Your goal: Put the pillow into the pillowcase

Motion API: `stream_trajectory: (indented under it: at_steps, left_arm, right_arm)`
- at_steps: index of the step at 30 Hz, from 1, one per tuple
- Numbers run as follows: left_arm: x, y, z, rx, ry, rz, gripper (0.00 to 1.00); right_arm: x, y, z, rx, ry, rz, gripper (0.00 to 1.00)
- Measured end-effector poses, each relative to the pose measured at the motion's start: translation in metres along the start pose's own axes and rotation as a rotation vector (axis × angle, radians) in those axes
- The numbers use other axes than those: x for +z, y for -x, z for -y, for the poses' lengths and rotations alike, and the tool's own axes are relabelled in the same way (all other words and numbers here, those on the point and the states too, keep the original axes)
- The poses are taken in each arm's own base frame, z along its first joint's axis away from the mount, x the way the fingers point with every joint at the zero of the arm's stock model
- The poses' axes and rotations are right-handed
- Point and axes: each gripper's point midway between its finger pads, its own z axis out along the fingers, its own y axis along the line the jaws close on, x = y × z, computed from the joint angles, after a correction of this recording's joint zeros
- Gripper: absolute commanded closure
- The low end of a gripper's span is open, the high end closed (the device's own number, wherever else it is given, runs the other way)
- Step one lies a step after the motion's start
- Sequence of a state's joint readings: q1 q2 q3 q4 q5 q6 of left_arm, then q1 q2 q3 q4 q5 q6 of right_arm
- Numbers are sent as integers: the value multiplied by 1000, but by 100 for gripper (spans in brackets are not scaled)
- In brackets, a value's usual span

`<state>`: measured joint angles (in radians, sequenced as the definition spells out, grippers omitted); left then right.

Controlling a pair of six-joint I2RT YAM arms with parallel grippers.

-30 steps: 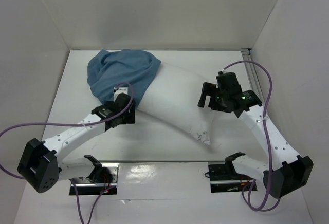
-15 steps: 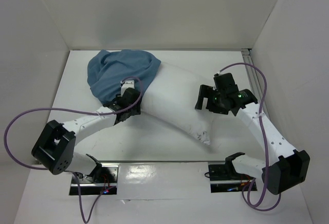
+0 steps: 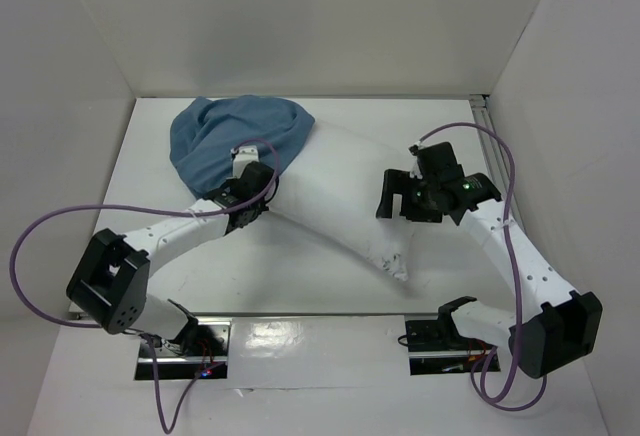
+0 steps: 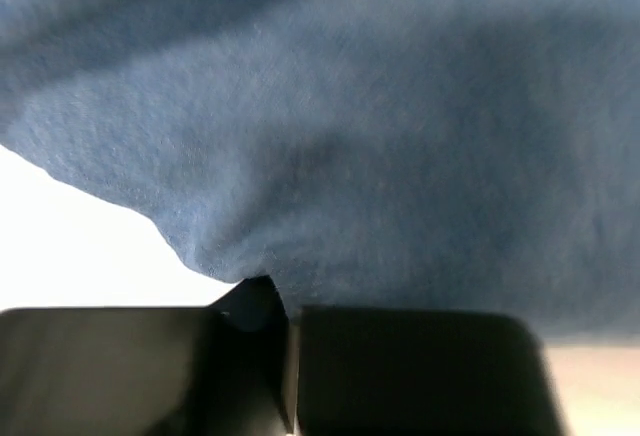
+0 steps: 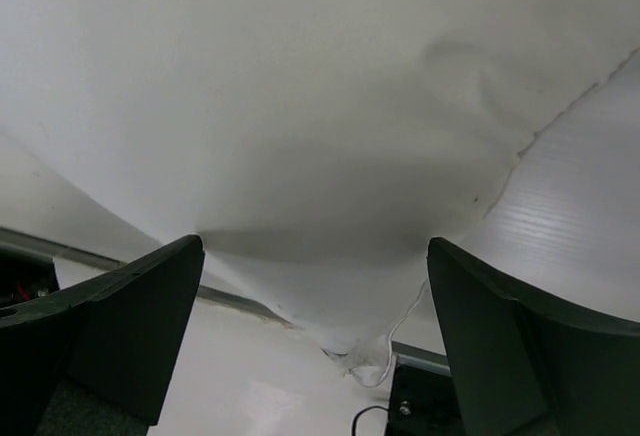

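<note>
Noting layout, left to right. Medium-blue wrinkled cloth pillowcase (image 3: 235, 136) sits bunched at the far left of the white table (image 3: 300, 281), drawn over the far-left end of the plump white rectangular fabric pillow (image 3: 340, 191). About the far third of the pillow is covered; the rest lies bare, running diagonally toward near right, its near corner resting on the table. Left gripper (image 3: 250, 194) is at the near edge of the pillowcase mouth, where blue meets white. Left wrist view: jaws pressed together, with a tuck of blue cloth running down into the seam between them, so judged clamped on the hem. That hold makes sense, since the mouth must be dragged along the pillow. Right gripper (image 3: 392, 194) is above the pillow's bare near-right end. Right wrist view: fingers (image 5: 100, 326) spread wide, white fabric bulging before the gap, nothing held. Judged purpose: to brace or take hold of the bare pillow so it does not slide when the case is pulled. Task judged partly done. Risks: the hem slipping from the pinch, or the pillow travelling with the cloth.
</note>
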<state>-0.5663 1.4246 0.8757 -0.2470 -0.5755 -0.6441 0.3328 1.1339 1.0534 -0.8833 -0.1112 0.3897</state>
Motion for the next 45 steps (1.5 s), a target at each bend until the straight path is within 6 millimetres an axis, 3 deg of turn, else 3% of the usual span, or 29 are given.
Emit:
stream_trajectory:
  at_steps: [10,18,21,22,23,24,25,26,29,31,35,37,41,45]
  left_arm:
    - [-6,16,10,1,-30,-14,100]
    - [-20,36,22,-20,-90,8,100]
    - [-22,37,25,-18,-99,10,100]
    - [-23,36,26,-14,-104,6,100]
    - [-24,35,27,-10,-108,1,100]
    - [-25,33,29,-6,-113,-3,100]
    - [-26,32,31,-1,-119,-9,100]
    - [-29,32,34,4,-130,-15,100]
    - [-42,40,48,12,-183,-25,100]
    - [-56,55,66,11,-239,-16,100]
    - [-97,104,121,27,-387,54,100]
    - [-116,123,150,36,-459,80,100]
    - [-144,149,184,54,-570,90,100]
    - [-165,179,189,52,-625,123,100]
  right_arm:
    - [-2,-20,3,-27,4,-82,0]
    - [5,-50,5,35,28,-167,0]
    - [4,-61,5,65,45,-162,16]
    - [4,-64,5,76,53,-156,27]
    - [6,-66,6,86,60,-150,41]
    - [9,-67,6,97,64,-145,79]
    - [13,-67,4,108,68,-139,94]
    - [17,-64,1,119,77,-132,100]
    - [25,-48,-10,126,93,-119,100]
    - [28,-33,-24,102,101,-109,100]
    - [22,14,-66,36,157,-14,100]
    - [18,29,-80,18,174,29,100]
    - [17,31,-82,21,154,31,100]
    - [9,40,-82,21,129,49,100]
